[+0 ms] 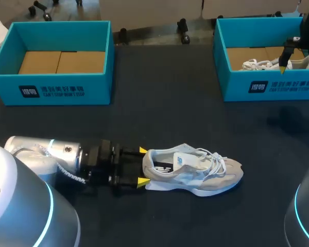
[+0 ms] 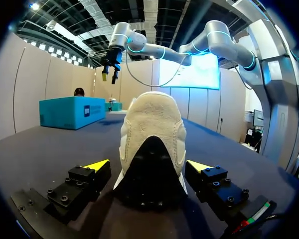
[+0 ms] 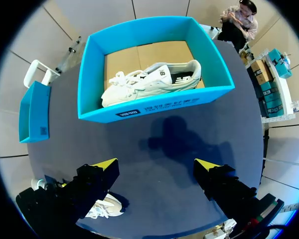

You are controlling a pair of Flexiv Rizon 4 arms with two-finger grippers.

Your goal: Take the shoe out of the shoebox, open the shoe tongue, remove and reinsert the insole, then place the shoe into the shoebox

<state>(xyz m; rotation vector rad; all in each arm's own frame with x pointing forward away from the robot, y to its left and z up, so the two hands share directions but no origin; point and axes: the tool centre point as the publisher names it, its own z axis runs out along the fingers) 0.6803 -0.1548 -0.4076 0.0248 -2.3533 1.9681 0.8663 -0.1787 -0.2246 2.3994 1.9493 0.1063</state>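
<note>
On the dark counter (image 1: pixel 159 118), left hand (image 1: pixel 142 165) stands wide, sneaker (image 1: pixel 195 170) lying heel-in between its fingers, untouched. Right hand (image 3: pixel 156 164), wide, hangs above teal shoebox (image 3: pixel 154 105) holding second sneaker (image 3: pixel 149 82).

Shoe (image 2: pixel 150 144) heel between spread tool (image 2: pixel 148 165) fingers, neither touching.

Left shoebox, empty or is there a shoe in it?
Empty. The head view shows only bare cardboard floor inside the left shoebox. One shoe lies on the table; a second shoe sits in the right shoebox.
</note>
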